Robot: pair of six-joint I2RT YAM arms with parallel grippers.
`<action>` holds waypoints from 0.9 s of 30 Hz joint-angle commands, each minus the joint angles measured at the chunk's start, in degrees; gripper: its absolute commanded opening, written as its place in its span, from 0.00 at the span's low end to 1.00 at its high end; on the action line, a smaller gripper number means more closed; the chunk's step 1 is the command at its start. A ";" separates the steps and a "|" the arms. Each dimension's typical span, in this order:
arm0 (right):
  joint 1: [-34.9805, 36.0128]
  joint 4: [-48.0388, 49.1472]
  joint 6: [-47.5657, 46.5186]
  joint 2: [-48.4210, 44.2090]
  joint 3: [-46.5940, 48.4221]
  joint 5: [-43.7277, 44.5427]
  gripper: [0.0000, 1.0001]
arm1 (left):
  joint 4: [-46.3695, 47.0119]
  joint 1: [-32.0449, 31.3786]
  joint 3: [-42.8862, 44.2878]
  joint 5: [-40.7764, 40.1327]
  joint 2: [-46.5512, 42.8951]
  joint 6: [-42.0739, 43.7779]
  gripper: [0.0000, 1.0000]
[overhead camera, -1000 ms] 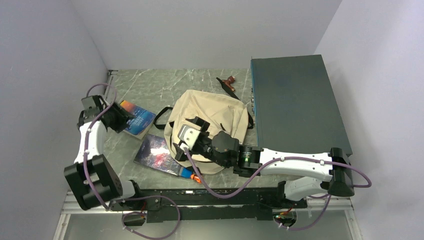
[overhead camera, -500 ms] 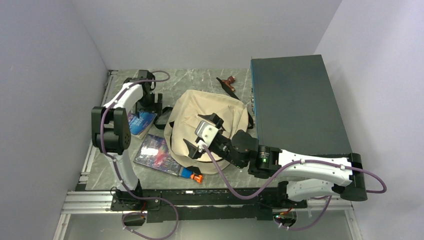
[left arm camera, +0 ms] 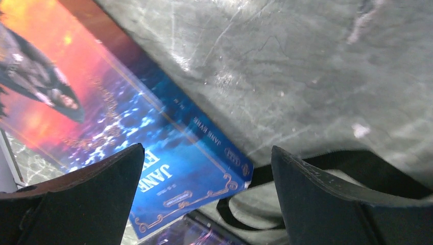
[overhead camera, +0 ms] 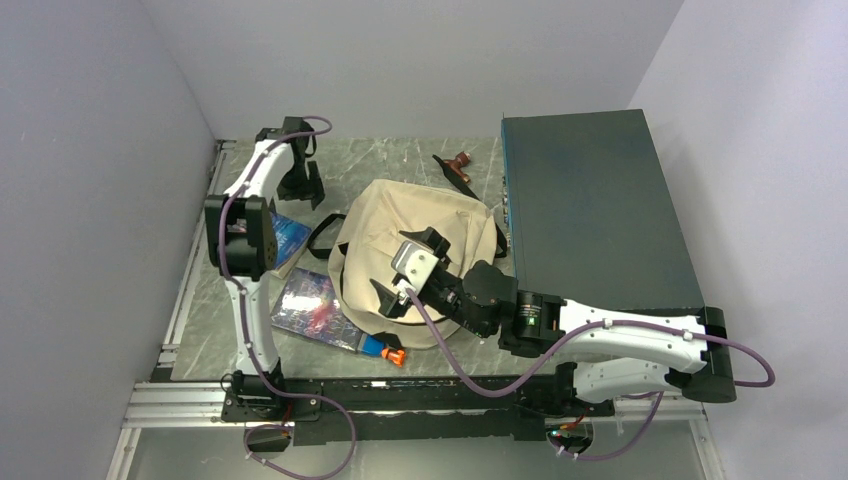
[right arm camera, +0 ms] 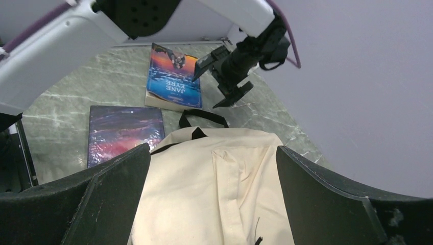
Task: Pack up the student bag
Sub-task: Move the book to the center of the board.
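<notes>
Biggest thing out here is the dark teal box (overhead camera: 595, 205), flat along the right side of the marbled table (overhead camera: 400, 160), its near end slipping behind the right arm. Middle of the table, the student bag (overhead camera: 400, 215) lies flat, cream canvas up. Its near edge is mostly clear of the right arm in the top view, and whether any zip is undone can't be made out. The right gripper (right arm camera: 212, 148) hangs over the bag, jaws spread wide, nothing between them. Far left, the left gripper (left arm camera: 207, 148) hovers by the far corner of the Jane Eyre book (right arm camera: 173, 76), jaws wide apart too, gripping nothing; whether a finger touches anything can't be told. That book is half hidden behind the left arm from above and cut off in the wrist view. A second book (overhead camera: 315, 305), dark cover, title unreadable, lies just beside the bag's left edge. A black strap loop (right arm camera: 203, 116) curls between bag and book. Smallest: a blue and orange item (overhead camera: 385, 350) at the bag's near edge, too small to name
</notes>
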 commanded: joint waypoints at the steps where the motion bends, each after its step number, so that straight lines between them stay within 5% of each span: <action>1: 0.37 0.66 0.83 -2.15 0.01 1.12 0.95 | -11.09 -2.38 5.47 -4.86 6.41 -4.23 1.00; 7: 0.51 0.88 1.15 -2.84 -0.58 1.51 0.95 | -11.08 -2.65 -4.25 -7.28 4.52 -5.94 0.91; 19: 1.28 1.26 1.79 -2.75 -0.43 2.26 0.94 | 4.09 -1.77 -26.08 -0.64 -12.43 -2.53 0.00; 26: 1.74 1.17 2.60 -1.16 0.19 1.60 0.94 | 7.76 -1.66 -34.17 4.30 -23.41 1.26 0.00; 27: 1.74 1.19 2.92 -0.95 0.29 1.14 0.94 | 8.83 -1.16 -36.02 4.86 -26.21 1.89 0.09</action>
